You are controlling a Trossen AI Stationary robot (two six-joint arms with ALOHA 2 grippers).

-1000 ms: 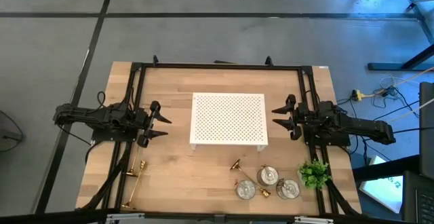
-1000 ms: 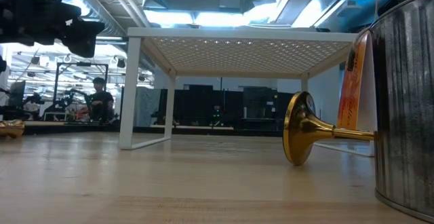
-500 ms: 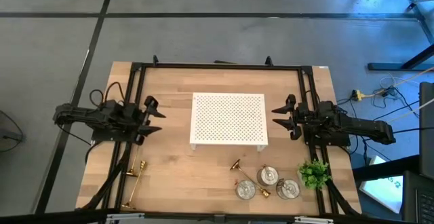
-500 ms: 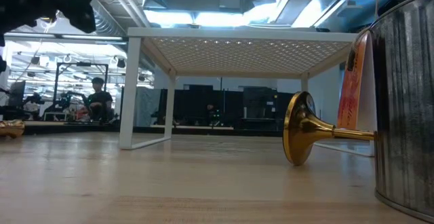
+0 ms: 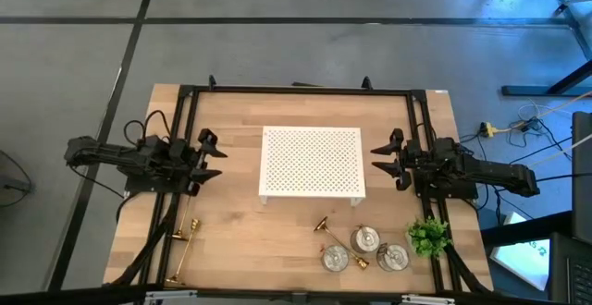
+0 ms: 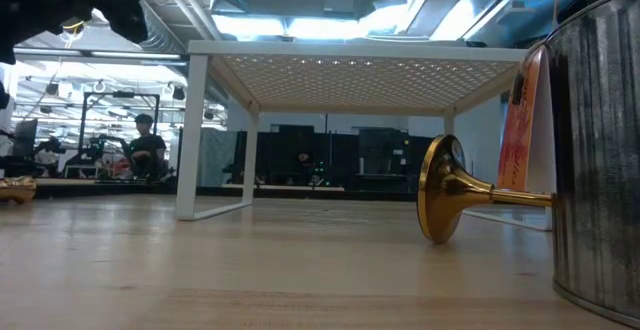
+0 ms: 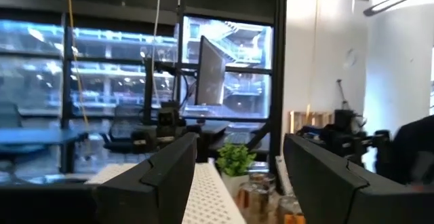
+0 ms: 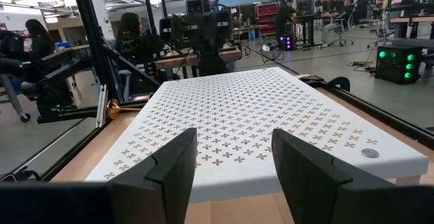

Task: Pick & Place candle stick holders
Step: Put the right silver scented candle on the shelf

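Note:
Slim gold candlesticks lie on their sides on the wooden table, at the front left (image 5: 183, 245) and near the front middle (image 5: 322, 224). The low view shows one with its flared base to the left (image 6: 445, 190). Three squat silver holders (image 5: 366, 241) stand at the front right; one fills the low view's right edge (image 6: 600, 150). My left gripper (image 5: 215, 157) is open and empty, in the air left of the white perforated stand (image 5: 312, 162). My right gripper (image 5: 374, 159) is open and empty, right of the stand.
The white stand (image 8: 237, 115) stands on its legs in the middle of the table. A small green plant (image 5: 428, 236) stands at the front right beside the silver holders. Black frame rails (image 5: 180, 120) run along the table's left, right and far sides.
My left gripper has risen, staying open and empty. Nothing on the table has moved.

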